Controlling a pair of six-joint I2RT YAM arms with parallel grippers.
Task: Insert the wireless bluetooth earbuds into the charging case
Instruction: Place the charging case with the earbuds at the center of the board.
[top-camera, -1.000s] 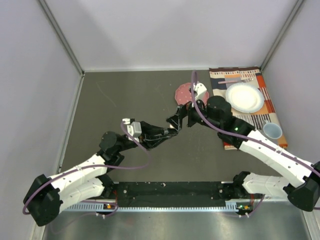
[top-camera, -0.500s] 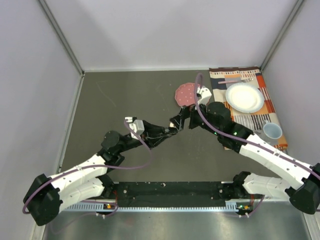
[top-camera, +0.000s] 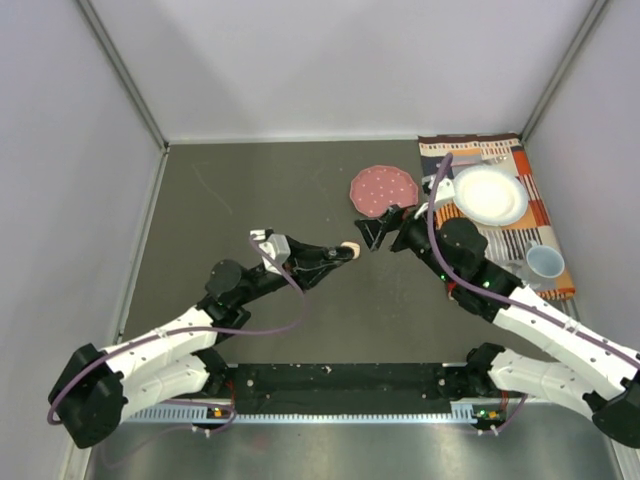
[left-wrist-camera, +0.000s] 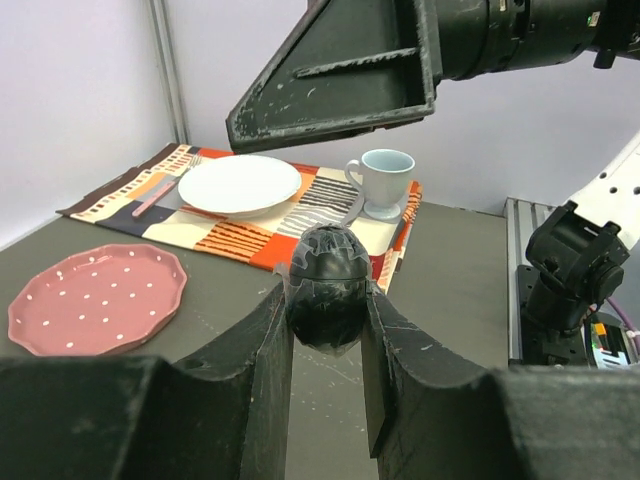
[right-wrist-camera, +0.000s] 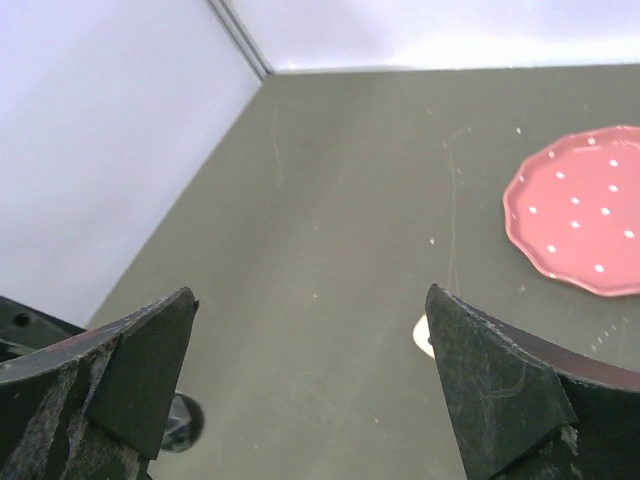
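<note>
The left arm (top-camera: 160, 345) reaches forward over the table (top-camera: 250, 190), left jaws pinching a black earbud (left-wrist-camera: 328, 287). The right arm (top-camera: 520, 303) stretches toward it, right jaws spread wide.

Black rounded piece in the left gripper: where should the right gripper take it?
Take the black rounded piece by its exposed top, coming head-on toward the left gripper: its fingers cover both lower flanks. The right gripper is open; the curved surface may slip.
</note>
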